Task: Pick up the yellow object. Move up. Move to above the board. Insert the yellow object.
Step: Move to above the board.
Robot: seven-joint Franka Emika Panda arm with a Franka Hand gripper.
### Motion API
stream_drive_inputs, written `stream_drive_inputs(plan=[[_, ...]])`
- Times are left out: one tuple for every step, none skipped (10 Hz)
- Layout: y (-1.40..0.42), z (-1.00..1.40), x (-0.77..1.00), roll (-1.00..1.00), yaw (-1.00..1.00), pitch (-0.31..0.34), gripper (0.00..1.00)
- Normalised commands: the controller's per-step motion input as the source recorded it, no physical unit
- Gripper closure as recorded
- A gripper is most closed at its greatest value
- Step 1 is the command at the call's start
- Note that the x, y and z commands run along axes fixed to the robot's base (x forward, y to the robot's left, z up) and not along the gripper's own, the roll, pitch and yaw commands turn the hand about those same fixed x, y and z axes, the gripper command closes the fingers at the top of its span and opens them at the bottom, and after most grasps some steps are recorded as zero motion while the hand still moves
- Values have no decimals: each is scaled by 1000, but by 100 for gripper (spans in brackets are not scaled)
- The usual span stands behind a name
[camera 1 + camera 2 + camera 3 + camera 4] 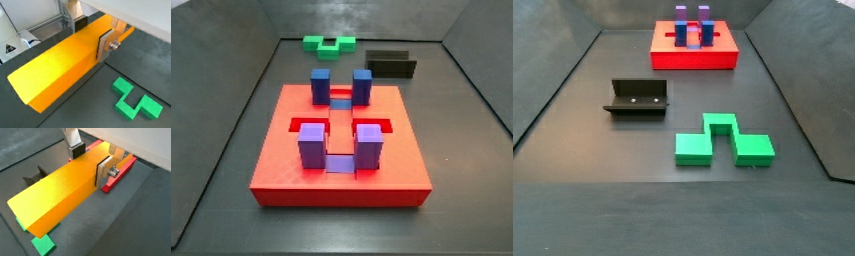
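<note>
So you had the long yellow-orange rectangular bar (63,62) clamped between the flat silver fingers (105,46) of the gripper (92,34), pads pressed on both of its long faces; both wrist views showed that grip, and the bar looked lifted off the dark floor rather than resting on it.

Going left to right in a side view: the black L-shaped fixture (639,99) sat on the left, the green notched block (724,142) further right and nearer the camera, and the big flat red square board (694,46) with its blue and purple upright posts (694,27) was at the back; neither side view caught the arm or the bar at all, so they were out of frame, presumably up high.

My guess is you were in the carry step, heading for above the board; a wrist view had a red edge (119,175) showing just past the bar's far end, so you were probably close. Next you'd need to line the bar up with the slot (341,128) running between the post pairs, then go straight down.

Hard to tell: how high the bar sat, and whether it was already square to that slot; the bar itself covered most of what was underneath, and its gripped end was cut off by the fingers.
</note>
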Motion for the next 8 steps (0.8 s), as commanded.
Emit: stream_drive_inputs(plan=[[-1400,214,723,39,-42,90,100],[-1400,186,717,99,-30,121,100],[-1400,181,750,113,6,160,100],[-1400,188,779,-3,-7,168,100],[-1400,202,778,17,2,173,100],[-1400,206,786,26,11,161,100],[-1400,211,826,7,8,154,100],[-1400,214,883,30,5,162,100]])
